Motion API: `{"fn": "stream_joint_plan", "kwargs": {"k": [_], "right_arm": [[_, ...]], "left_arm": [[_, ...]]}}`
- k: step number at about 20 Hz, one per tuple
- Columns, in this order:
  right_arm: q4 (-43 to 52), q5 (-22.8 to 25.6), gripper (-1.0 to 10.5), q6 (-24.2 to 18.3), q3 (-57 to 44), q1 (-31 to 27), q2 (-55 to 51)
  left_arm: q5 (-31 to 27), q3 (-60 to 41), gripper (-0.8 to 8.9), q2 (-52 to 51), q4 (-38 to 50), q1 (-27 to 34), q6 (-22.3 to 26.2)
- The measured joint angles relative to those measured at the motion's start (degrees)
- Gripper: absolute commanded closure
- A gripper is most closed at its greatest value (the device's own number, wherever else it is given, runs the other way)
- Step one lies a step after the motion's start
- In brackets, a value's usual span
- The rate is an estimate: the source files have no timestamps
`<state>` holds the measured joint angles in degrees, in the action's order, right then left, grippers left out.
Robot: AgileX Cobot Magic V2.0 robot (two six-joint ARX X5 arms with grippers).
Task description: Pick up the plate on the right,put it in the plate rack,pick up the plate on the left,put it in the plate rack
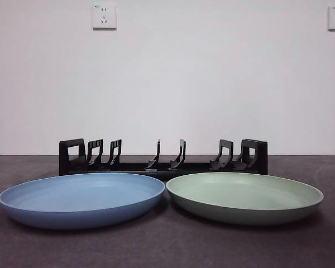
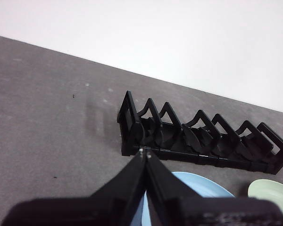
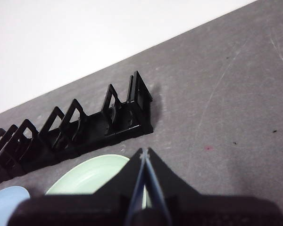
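Both tools' jaws pressed together above green plate [image 1: 244,196], blue plate [image 1: 81,198], black pronged plate rack [image 1: 163,157]

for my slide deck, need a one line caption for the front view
Blue plate and green plate lie side by side before the empty plate rack.

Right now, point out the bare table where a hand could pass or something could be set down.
Bare table lies beyond the plate rack on the blue plate side, and more past its end near the green plate. It is crowded in the middle: the plates nearly touch and sit close before the rack. Both grippers, left and right, hang shut above.
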<state>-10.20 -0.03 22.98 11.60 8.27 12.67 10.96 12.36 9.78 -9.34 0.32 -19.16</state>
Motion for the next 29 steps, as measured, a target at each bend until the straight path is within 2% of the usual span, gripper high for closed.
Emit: {"fn": "stream_joint_plan", "kwargs": {"k": [4, 12, 14, 16, 17, 18, 19, 22, 25, 29], "right_arm": [[-1.60, -1.90, 9.6, 0.24, 5.25, 0.02, 7.78], [-4.17, -9.05, 9.5, -0.26, 15.10, 0.02, 25.29], [-4.37, -10.29, 9.4, -1.25, 16.87, 0.00, 29.48], [-4.39, -11.96, 9.0, -2.54, 18.78, 0.00, 33.59], [-4.52, -12.09, 7.8, -3.37, 20.09, 0.00, 36.06], [-4.74, -12.33, 6.5, -3.89, 21.16, 0.00, 37.94], [-4.79, -13.05, 6.2, -4.20, 21.99, 0.00, 39.56], [-6.12, -13.51, 6.4, -4.55, 24.22, 0.00, 44.35], [-7.76, -14.45, 6.4, -4.57, 25.70, 0.00, 50.10], [-7.89, -16.50, 6.4, -4.61, 26.23, 0.00, 58.73]], "left_arm": [[1.22, 4.26, 8.20, 6.25, -0.02, 0.00, -0.17], [11.10, 13.25, 8.12, 21.22, -0.02, 0.00, 0.63], [13.00, 15.43, 7.55, 24.87, 0.02, 0.00, 1.31], [13.42, 17.42, 5.96, 28.83, 0.00, 0.00, 1.64], [13.42, 18.38, 5.57, 30.86, -0.02, 0.00, 1.81], [13.42, 19.06, 5.57, 32.28, 0.15, -0.13, 2.01], [13.40, 19.52, 5.57, 33.40, 0.33, -0.48, 2.05], [13.40, 20.74, 5.57, 36.83, 0.35, -2.86, 2.80], [12.59, 22.62, 5.57, 40.44, -1.29, -7.17, 5.49], [9.09, 26.16, 5.57, 44.81, -3.37, -13.77, 9.11]]}}
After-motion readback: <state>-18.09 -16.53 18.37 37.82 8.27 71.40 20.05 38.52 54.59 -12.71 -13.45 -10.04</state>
